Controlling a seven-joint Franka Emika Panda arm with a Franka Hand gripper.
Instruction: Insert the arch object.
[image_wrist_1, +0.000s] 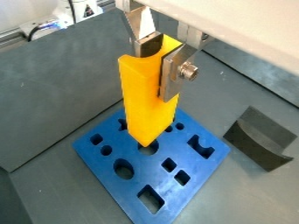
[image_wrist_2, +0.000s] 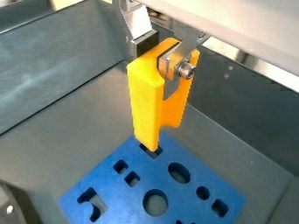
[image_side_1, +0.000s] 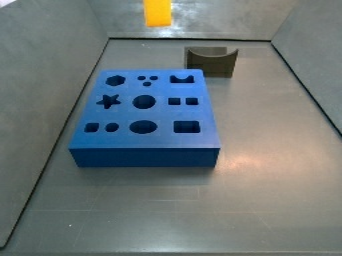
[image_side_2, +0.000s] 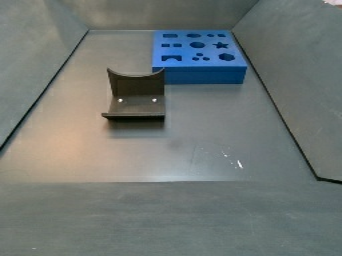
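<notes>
Arch object (image_side_1: 211, 61): orange piece held in the gripper. Empty holder: small dark olive-grey block resting on the grey floor (image_side_1: 254, 190), notch scooped from its upper face, curve open upward. Lying free, untouched by anything. In a side view, just beyond the far right corner of the blue slab (image_side_1: 147, 115), close to it yet apart. In a side view (image_side_2: 134, 97), well clear of the slab (image_side_2: 201, 55) toward the camera, out on open floor. In a wrist view (image_wrist_1: 260, 136), off to the side of the slab (image_wrist_1: 149, 156), a strip of bare floor between them.

Blue slab: flat on the floor, top face pierced with shaped holes, among them a star, circles, squares and a half-round.

Gripper (image_wrist_1: 156, 54): poised above the slab, holding the arch object. Fingers (image_wrist_1: 177, 68) pinched onto a bright orange rectangular piece (image_wrist_1: 149, 94), silver plates flat against its upper part. Same clamped grip in a wrist view (image_wrist_2: 162, 54), with the orange piece (image_wrist_2: 152, 101) hanging upright below. Lower end of that piece well above the slab's top face, over one of the holes near the edge of the slab (image_wrist_2: 158, 188). In a side view, only the orange piece (image_side_1: 158, 11) visible at the top edge, above and behind the slab.
</notes>
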